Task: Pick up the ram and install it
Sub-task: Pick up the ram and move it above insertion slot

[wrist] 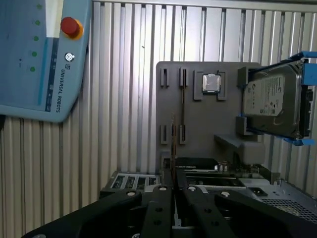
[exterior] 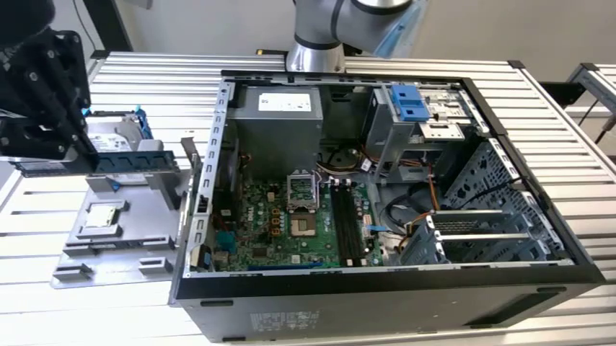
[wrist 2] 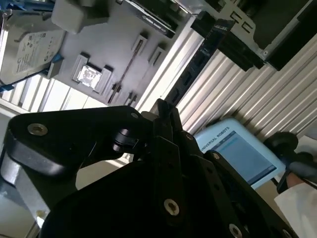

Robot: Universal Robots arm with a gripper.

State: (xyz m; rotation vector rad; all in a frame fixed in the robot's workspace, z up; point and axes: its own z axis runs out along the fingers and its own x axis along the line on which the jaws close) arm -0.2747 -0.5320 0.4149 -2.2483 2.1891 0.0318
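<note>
In the exterior view my black gripper (exterior: 60,160) hangs at the far left, above the grey parts holder (exterior: 120,241). It is shut on the ram (exterior: 120,161), a dark green-blue stick held level and lengthwise, clear of the holder. The first wrist view shows the ram (wrist: 173,144) edge-on as a thin line rising from between the fingertips (wrist: 163,179). In the second wrist view the ram (wrist 2: 198,62) runs out from the gripper (wrist 2: 164,106) as a long dark strip. The open computer case (exterior: 385,285) lies to the exterior view's right, with black memory slots (exterior: 348,225) on its green motherboard (exterior: 260,223).
The grey holder (wrist: 198,119) carries a processor chip (wrist: 211,83) and a silver hard drive (wrist: 272,101) in a blue frame. A blue teach pendant (wrist: 39,54) lies on the slatted metal table (exterior: 144,79). The arm's base (exterior: 316,43) stands behind the case.
</note>
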